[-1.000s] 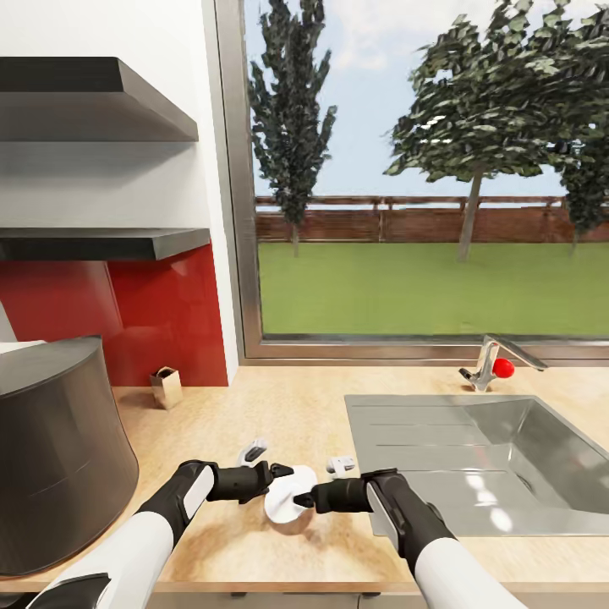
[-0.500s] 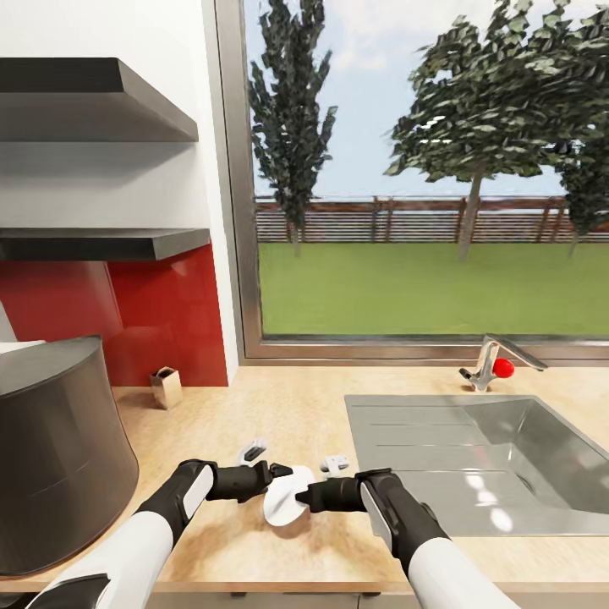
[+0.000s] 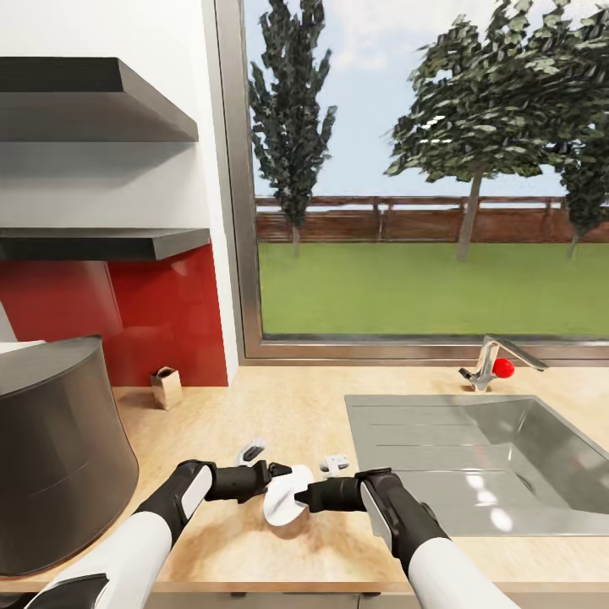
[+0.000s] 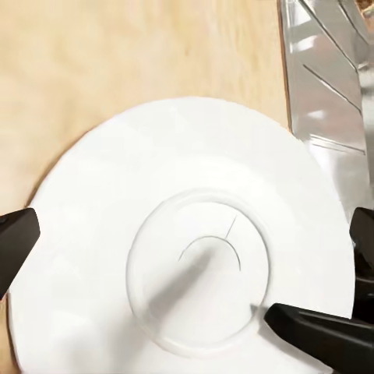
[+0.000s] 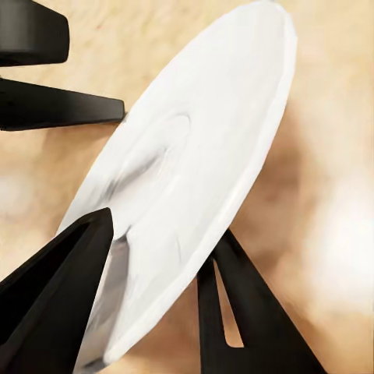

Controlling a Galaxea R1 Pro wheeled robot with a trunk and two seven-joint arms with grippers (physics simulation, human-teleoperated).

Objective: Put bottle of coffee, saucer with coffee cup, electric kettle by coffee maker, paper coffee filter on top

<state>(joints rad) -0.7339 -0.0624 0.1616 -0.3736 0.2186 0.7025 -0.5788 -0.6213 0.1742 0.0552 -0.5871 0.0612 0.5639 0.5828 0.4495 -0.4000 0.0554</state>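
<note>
tilting steeply above the wooden countertop (image 3: pixel 279 397), the white saucer (image 3: pixel 286 497) hangs between both grippers just left of the steel sink (image 3: pixel 499 457). the right gripper (image 5: pixel 148 265) pinches its rim between both fingers; the left gripper (image 3: pixel 277 470) touches its far edge, jaw state unclear.

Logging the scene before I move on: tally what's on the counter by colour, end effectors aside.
White: 1, the saucer, held tilted between both end effectors.
Dark grey: 1, the large rounded appliance at the counter's left.
Tan: 1, the small box by the red backsplash.
Red: 1, the knob at the tap.
Total: 4.
</note>
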